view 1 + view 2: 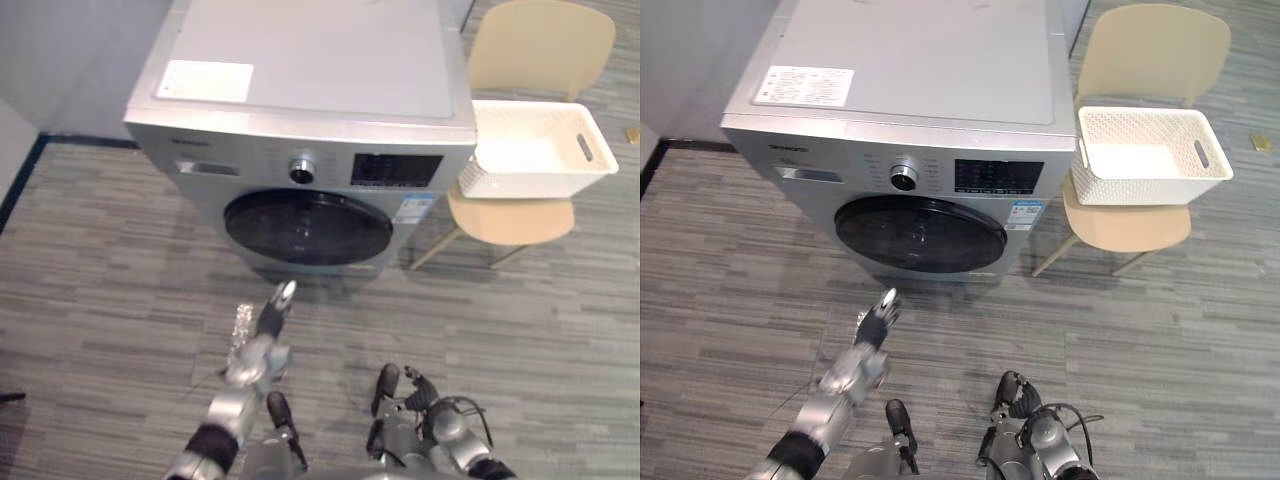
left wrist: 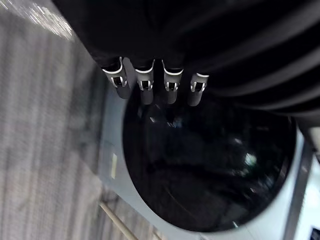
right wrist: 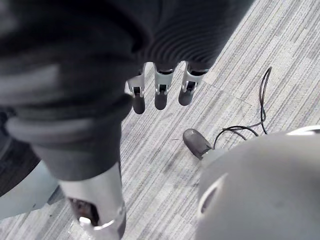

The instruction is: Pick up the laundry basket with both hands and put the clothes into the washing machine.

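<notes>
Lowest in the head views, close to the robot's body, the right hand [image 1: 392, 395] hung over the grey striped floor [image 1: 100, 270]. Its fingers [image 3: 158, 96] were loosely apart and nearly straight, and they held nothing. Further forward, the left hand [image 1: 258, 350] reached toward the washing machine [image 1: 310, 90], with its fingers [image 2: 145, 84] straight and side by side, also holding nothing. They pointed at the round dark door [image 1: 308, 228] and, as far as the head views showed, stopped short of it.

That door was shut. Above it on the front panel sat a silver dial [image 1: 302, 168] and a dark display [image 1: 395, 170], and a white label [image 1: 205, 80] lay on the machine's flat top.

The laundry basket [image 1: 520, 185], white with a lattice wall, rested on the seat of a pale chair [image 1: 540, 40] just beside the machine on the robot's right. It was well apart from both hands. Its inside looked white, and whether clothes lay in it could not be told.
</notes>
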Motion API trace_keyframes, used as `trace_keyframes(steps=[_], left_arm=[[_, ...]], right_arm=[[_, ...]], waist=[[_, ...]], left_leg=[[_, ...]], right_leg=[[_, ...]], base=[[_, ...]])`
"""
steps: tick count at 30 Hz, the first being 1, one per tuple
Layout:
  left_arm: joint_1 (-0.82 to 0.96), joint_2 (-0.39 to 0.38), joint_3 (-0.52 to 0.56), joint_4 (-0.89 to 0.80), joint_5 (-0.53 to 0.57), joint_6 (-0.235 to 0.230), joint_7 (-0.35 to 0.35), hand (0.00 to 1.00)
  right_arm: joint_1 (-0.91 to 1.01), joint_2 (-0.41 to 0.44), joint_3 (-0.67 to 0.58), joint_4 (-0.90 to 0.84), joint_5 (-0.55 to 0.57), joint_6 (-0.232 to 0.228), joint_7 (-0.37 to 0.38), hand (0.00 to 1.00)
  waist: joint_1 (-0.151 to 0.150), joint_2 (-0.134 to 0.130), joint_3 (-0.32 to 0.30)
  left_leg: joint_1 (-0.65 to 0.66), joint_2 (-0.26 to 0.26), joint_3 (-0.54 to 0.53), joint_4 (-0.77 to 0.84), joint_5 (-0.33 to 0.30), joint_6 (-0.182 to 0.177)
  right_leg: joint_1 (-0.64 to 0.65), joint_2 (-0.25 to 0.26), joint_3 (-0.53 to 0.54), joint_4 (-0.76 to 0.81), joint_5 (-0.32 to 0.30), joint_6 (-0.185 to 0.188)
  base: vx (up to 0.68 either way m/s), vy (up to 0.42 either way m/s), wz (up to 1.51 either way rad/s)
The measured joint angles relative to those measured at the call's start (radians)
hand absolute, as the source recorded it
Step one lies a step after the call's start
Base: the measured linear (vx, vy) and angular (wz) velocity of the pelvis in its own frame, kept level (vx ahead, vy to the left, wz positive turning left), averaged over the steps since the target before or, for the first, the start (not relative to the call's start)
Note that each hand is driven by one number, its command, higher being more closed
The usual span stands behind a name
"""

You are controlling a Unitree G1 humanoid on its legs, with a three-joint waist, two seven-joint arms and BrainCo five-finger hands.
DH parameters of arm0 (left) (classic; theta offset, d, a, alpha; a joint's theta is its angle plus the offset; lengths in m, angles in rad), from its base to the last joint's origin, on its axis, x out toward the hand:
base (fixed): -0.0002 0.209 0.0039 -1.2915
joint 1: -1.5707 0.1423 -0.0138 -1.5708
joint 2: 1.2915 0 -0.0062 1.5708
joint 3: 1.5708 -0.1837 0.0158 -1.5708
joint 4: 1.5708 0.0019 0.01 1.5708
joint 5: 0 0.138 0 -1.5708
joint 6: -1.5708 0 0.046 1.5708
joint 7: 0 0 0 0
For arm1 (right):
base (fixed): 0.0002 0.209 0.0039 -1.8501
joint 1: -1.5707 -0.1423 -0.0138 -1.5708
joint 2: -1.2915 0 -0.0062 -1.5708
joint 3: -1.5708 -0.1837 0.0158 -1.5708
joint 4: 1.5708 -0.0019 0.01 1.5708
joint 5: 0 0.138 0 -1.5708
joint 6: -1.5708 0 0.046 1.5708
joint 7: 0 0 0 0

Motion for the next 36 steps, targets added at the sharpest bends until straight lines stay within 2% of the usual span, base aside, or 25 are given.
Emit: trace_keyframes(steps=[4,7,8,9,10,12,14,16,17,18,19,20,21,22,23,24,26,28,29,30,31,32,34,35,36], left_arm=[[0.154,-0.020,0.124,0.078,0.119,0.000,-0.019,0.00],[0.164,-0.061,0.201,0.155,0.205,-0.004,-0.003,0.00],[0.153,-0.076,0.237,0.208,0.255,-0.012,0.024,0.00],[0.145,-0.077,0.246,0.236,0.276,-0.016,0.042,0.00],[0.133,-0.077,0.256,0.282,0.312,-0.018,0.079,0.00],[0.147,-0.076,0.286,0.317,0.341,-0.027,0.120,0.00],[0.162,-0.077,0.301,0.362,0.349,-0.026,0.148,0.00],[0.224,-0.096,0.313,0.378,0.357,-0.023,0.161,0.00],[0.243,-0.105,0.313,0.380,0.359,-0.020,0.160,0.00],[0.269,-0.120,0.307,0.380,0.359,-0.021,0.158,0.00],[0.274,-0.112,0.294,0.383,0.360,-0.021,0.156,0.00],[0.269,-0.109,0.287,0.389,0.360,-0.022,0.155,0.00],[0.259,-0.089,0.286,0.405,0.364,-0.022,0.153,0.00],[0.241,-0.079,0.285,0.421,0.369,-0.022,0.148,0.00],[0.232,-0.080,0.285,0.424,0.369,-0.022,0.143,0.00],[0.207,-0.082,0.287,0.437,0.375,-0.023,0.130,0.00],[0.172,-0.090,0.287,0.446,0.383,-0.023,0.130,0.00],[0.161,-0.091,0.289,0.445,0.389,-0.023,0.131,0.00],[0.153,-0.085,0.289,0.444,0.389,-0.023,0.131,0.00],[0.148,-0.082,0.290,0.444,0.389,-0.023,0.132,0.00],[0.142,-0.075,0.294,0.442,0.389,-0.023,0.132,0.00],[0.143,-0.084,0.303,0.441,0.389,-0.020,0.133,0.00],[0.151,-0.107,0.330,0.440,0.389,-0.018,0.132,0.00],[0.151,-0.114,0.341,0.437,0.388,-0.016,0.132,0.00],[0.146,-0.133,0.372,0.430,0.387,-0.013,0.132,0.00]], right_arm=[[0.008,-0.002,-0.023,0.054,-0.002,-0.005,0.008,0.00],[0.008,-0.011,-0.034,0.081,-0.001,-0.007,0.005,0.00],[0.012,-0.021,-0.056,0.089,0.000,-0.009,0.001,0.00],[0.016,-0.024,-0.071,0.093,0.004,-0.011,-0.003,0.00],[0.016,-0.025,-0.105,0.109,0.014,-0.019,-0.020,0.00],[0.015,-0.028,-0.151,0.123,0.025,-0.021,-0.038,0.00],[0.003,-0.019,-0.195,0.123,0.035,-0.027,-0.044,0.00],[-0.021,-0.003,-0.230,0.129,0.052,-0.030,-0.060,0.00],[-0.022,-0.001,-0.236,0.128,0.057,-0.030,-0.061,0.00],[-0.019,0.002,-0.235,0.128,0.067,-0.028,-0.060,0.00],[-0.009,0.015,-0.235,0.130,0.074,-0.027,-0.060,0.00],[-0.006,0.027,-0.234,0.129,0.074,-0.028,-0.059,0.00],[-0.006,0.053,-0.227,0.124,0.074,-0.030,-0.058,0.00],[0.002,0.069,-0.215,0.121,0.074,-0.030,-0.057,0.00],[0.004,0.074,-0.214,0.121,0.074,-0.030,-0.057,0.00],[0.007,0.079,-0.214,0.118,0.074,-0.030,-0.056,0.00],[0.010,0.079,-0.214,0.117,0.074,-0.030,-0.053,0.00],[0.014,0.081,-0.213,0.109,0.076,-0.035,-0.041,0.00],[0.028,0.082,-0.213,0.110,0.074,-0.034,-0.033,0.00],[0.033,0.083,-0.212,0.111,0.074,-0.033,-0.031,0.00],[0.050,0.089,-0.213,0.115,0.073,-0.032,-0.028,0.00],[0.047,0.086,-0.217,0.120,0.072,-0.031,-0.018,0.00],[0.043,0.087,-0.220,0.130,0.050,-0.029,-0.013,0.00],[0.042,0.088,-0.230,0.128,0.048,-0.030,-0.013,0.00],[0.042,0.084,-0.237,0.127,0.043,-0.029,-0.014,0.00]], waist=[[0.041,0.014,-0.008],[0.059,0.035,-0.020],[0.062,0.047,-0.026],[0.064,0.051,-0.028],[0.069,0.057,-0.031],[0.111,0.045,-0.033],[0.125,0.041,-0.034],[0.134,0.029,-0.033],[0.133,0.030,-0.032],[0.129,0.029,-0.029],[0.123,0.055,-0.032],[0.118,0.058,-0.029],[0.105,0.033,-0.034],[0.097,0.020,-0.029],[0.098,0.011,-0.027],[0.098,0.005,-0.026],[0.085,0.017,-0.019],[0.073,0.014,-0.020],[0.071,-0.002,-0.027],[0.071,-0.013,-0.033],[0.078,-0.037,-0.048],[0.079,-0.032,-0.052],[0.080,-0.006,-0.057],[0.079,0.002,-0.053],[0.074,0.019,-0.044]], left_leg=[[-0.025,0.013,-0.072,0.072,-0.030,0.001],[-0.083,0.013,-0.158,0.168,-0.060,0.016],[-0.125,0.002,-0.179,0.212,-0.066,0.028],[-0.141,-0.003,-0.178,0.228,-0.065,0.033],[-0.162,-0.007,-0.131,0.249,-0.058,0.060],[-0.148,-0.031,-0.145,0.257,-0.067,0.084],[-0.137,-0.077,-0.183,0.279,-0.092,0.110],[-0.099,-0.118,-0.187,0.325,-0.174,0.140],[-0.083,-0.130,-0.187,0.330,-0.185,0.145],[-0.048,-0.151,-0.205,0.328,-0.197,0.161],[-0.009,-0.146,-0.251,0.327,-0.204,0.173],[0.000,-0.143,-0.277,0.324,-0.206,0.177],[0.014,-0.144,-0.318,0.314,-0.203,0.182],[0.026,-0.151,-0.348,0.308,-0.204,0.182],[0.033,-0.158,-0.366,0.308,-0.206,0.182],[0.039,-0.166,-0.400,0.309,-0.207,0.173],[0.062,-0.170,-0.481,0.311,-0.221,0.165],[0.091,-0.176,-0.548,0.323,-0.240,0.144],[0.090,-0.187,-0.593,0.357,-0.269,0.125],[0.090,-0.194,-0.619,0.377,-0.289,0.118],[0.088,-0.204,-0.661,0.412,-0.327,0.100],[0.093,-0.177,-0.695,0.448,-0.364,0.076],[0.096,-0.111,-0.689,0.491,-0.366,0.052],[0.072,-0.095,-0.677,0.538,-0.359,0.040],[0.009,-0.061,-0.644,0.674,-0.334,0.001]], right_leg=[[0.061,0.000,-0.074,0.000,-0.028,0.010],[0.124,-0.015,-0.176,0.000,-0.045,0.024],[0.158,-0.033,-0.262,0.010,-0.065,0.032],[0.171,-0.039,-0.295,0.013,-0.073,0.032],[0.204,-0.050,-0.356,0.021,-0.084,0.045],[0.242,-0.077,-0.399,0.045,-0.096,0.065],[0.281,-0.126,-0.446,0.108,-0.137,0.077],[0.290,-0.258,-0.436,0.324,-0.214,0.102],[0.283,-0.297,-0.412,0.401,-0.219,0.077],[0.232,-0.354,-0.296,0.583,-0.187,-0.049],[0.154,-0.338,-0.111,0.727,-0.218,-0.037],[0.121,-0.297,-0.035,0.777,-0.281,0.014],[0.071,-0.213,0.056,0.820,-0.374,0.032],[0.039,-0.147,0.091,0.800,-0.424,0.028],[0.024,-0.120,0.102,0.771,-0.437,0.032],[-0.006,-0.067,0.143,0.692,-0.441,0.031],[-0.048,0.010,0.288,0.557,-0.426,0.052],[-0.050,0.042,0.397,0.460,-0.399,0.079],[-0.050,0.036,0.435,0.438,-0.390,0.075],[-0.050,0.034,0.442,0.438,-0.380,0.063],[-0.045,0.031,0.449,0.448,-0.347,0.066],[-0.030,0.051,0.416,0.487,-0.308,0.074],[0.006,0.097,0.346,0.488,-0.347,0.030],[0.023,0.107,0.319,0.479,-0.352,0.024],[0.065,0.135,0.274,0.455,-0.361,0.005]], base=[[0.03,0.004,0.43],[0.04,0.046,1.12],[-0.01,0.113,1.42],[0.00,0.178,1.84],[0.04,0.176,1.41],[0.08,0.208,1.10],[0.10,0.226,0.72],[0.11,0.230,0.38],[0.11,0.195,0.40],[0.23,0.218,0.56],[0.21,0.201,0.66],[0.26,0.112,0.85],[0.17,-0.016,0.94],[0.21,-0.020,0.93],[0.19,-0.023,0.88],[0.14,-0.023,0.81],[0.17,-0.054,1.11],[0.25,-0.194,1.25],[0.29,-0.316,1.28],[0.28,-0.346,1.28],[0.39,-0.459,1.16],[0.34,-0.402,1.05],[0.28,-0.338,0.69],[0.26,-0.338,0.76],[0.20,-0.310,0.81]])
